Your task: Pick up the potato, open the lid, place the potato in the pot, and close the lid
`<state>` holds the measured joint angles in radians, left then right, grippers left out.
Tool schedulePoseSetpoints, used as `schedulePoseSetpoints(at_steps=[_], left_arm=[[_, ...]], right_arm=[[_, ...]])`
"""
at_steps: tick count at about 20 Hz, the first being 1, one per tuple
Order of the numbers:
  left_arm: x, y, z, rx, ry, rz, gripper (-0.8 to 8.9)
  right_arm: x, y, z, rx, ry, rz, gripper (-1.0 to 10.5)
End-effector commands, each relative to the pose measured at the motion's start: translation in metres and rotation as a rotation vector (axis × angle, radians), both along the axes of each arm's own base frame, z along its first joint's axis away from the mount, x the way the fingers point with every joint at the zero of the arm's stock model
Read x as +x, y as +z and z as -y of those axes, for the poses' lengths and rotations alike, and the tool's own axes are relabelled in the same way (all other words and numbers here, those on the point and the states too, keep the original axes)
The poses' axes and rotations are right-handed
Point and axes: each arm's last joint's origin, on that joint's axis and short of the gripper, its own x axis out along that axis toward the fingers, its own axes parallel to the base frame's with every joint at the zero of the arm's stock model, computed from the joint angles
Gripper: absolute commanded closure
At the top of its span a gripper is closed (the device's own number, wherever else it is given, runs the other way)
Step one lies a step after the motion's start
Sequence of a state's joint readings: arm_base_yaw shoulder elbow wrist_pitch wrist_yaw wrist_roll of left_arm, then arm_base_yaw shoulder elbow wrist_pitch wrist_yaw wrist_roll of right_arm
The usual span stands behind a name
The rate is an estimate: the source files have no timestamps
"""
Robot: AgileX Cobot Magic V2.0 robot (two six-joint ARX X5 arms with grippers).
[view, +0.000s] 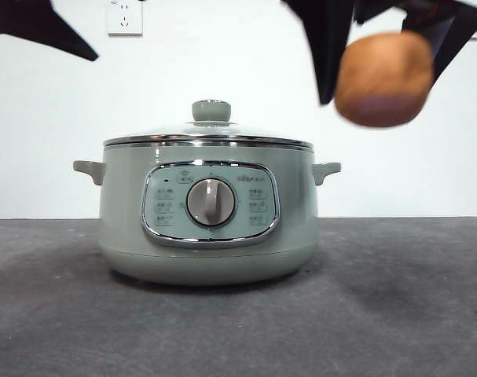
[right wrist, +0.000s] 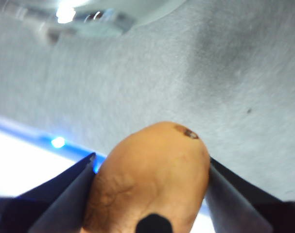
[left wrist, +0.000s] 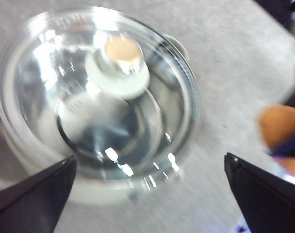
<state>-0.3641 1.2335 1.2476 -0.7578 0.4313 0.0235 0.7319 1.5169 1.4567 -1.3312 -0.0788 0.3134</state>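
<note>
The pale green pot stands mid-table with the glass lid closed on it, its green knob on top. My right gripper is shut on the orange-brown potato and holds it high in the air, above and to the right of the pot in the front view. My left gripper hovers open over the lid, its jaws wide apart and touching nothing. The knob lies beyond the jaws. The potato shows at that view's edge.
The pot sits on a grey felt-like table surface. A white wall with a socket is behind it. The pot's control panel with its grey dial faces the front camera.
</note>
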Motion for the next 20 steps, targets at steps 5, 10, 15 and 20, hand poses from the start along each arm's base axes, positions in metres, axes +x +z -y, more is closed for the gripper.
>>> schedulePoseSetpoints(at_steps=[5,10,15,20], left_arm=[[0.046,0.003,0.044,0.203,-0.002,0.009,-0.08],[0.080,-0.008,0.081,0.271,-0.029,0.030,-0.08],[0.096,-0.026,0.100,0.286,-0.031,0.049,-0.08],[0.099,-0.035,0.108,0.287,-0.007,0.031,0.07]], right_arm=[[-0.025,0.032,0.022,0.049,0.172,0.118,9.5],[-0.041,0.048,0.037,0.092,0.170,0.174,9.5],[-0.048,0.055,0.043,0.113,0.169,0.202,9.5],[-0.048,0.055,0.043,0.107,0.167,0.206,9.5]])
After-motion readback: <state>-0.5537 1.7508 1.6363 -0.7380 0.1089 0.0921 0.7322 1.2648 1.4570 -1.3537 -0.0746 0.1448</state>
